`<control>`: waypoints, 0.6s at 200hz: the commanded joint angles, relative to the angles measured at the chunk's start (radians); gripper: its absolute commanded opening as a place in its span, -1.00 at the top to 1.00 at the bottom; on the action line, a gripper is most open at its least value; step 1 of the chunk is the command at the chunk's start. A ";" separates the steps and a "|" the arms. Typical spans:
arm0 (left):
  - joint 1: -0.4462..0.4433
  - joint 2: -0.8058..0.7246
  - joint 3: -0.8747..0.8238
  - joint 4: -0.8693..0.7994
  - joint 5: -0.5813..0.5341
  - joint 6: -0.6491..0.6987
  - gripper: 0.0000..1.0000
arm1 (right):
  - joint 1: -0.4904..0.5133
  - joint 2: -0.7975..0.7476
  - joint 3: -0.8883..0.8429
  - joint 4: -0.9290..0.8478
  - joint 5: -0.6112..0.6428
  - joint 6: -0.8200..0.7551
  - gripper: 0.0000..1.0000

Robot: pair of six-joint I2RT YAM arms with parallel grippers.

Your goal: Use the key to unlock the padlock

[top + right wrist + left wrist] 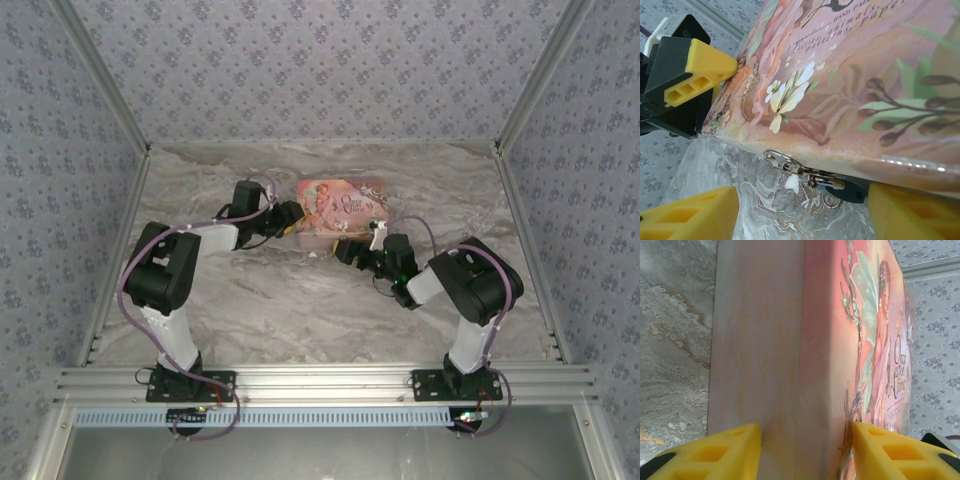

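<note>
The padlock point(849, 190), a tiny teal body on a silvery clasp point(790, 163), hangs under the front edge of the pink illustrated box point(850, 85), just above the marble. A thin wire ring point(832, 201) lies beside it. The key is hidden. My right gripper point(802, 210) is open, its yellow fingers either side of the padlock, the right fingertip point(890, 210) close to the teal end. My left gripper point(807, 450) is part open around the box's left end point(765, 365), one finger on the lid, one underneath. From above, the left gripper point(293, 222) and right gripper point(347, 247) flank the box point(340, 205).
The marble table point(300, 300) has free room in front of the box and to both sides. Patterned walls close in the back and sides. The left gripper's finger point(705, 62) presses on the box's corner in the right wrist view.
</note>
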 commanded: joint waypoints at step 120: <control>-0.015 0.012 -0.020 -0.045 0.012 -0.021 0.04 | 0.007 0.082 0.088 0.142 -0.019 0.003 -0.22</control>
